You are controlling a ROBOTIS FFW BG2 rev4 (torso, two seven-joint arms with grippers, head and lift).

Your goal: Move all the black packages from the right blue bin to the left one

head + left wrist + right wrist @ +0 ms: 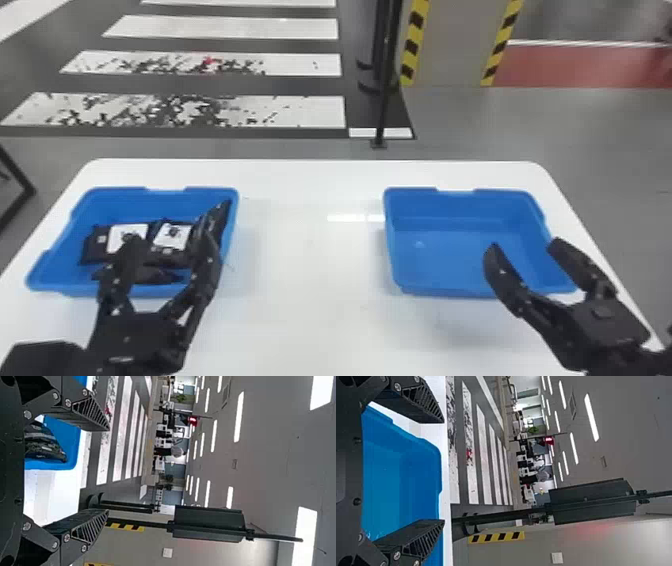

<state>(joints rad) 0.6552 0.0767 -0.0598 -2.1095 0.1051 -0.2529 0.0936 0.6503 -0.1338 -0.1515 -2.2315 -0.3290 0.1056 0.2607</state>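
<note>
Currently, the black packages sit in the left blue bin (55, 286). Two lie side by side around the middle of it, a left labelled package (94, 248) and a right labelled package (167, 257), each with a white label facing up. A darker package (165, 276) lies closer to the near wall, partly behind a black finger.

Over the left bin hangs the left gripper (167, 239), its two flat fingers spread wide; in the head view they overlap the bin and part of the packages. The left wrist view also shows a wide gap between the fingertips, with a glossy black package in the bin beside one finger.

Well apart from that bin stands the right blue bin (450, 260), its blue floor in plain sight. The right gripper (524, 243) is at the right side of this bin, fingers likewise wide apart.

Both bins stand upright on a white table (310, 260). Beyond it are a black post (384, 100), a grey panel (446, 45) edged in yellow and black stripes, white floor stripes (240, 28) and a red floor area (575, 67).
</note>
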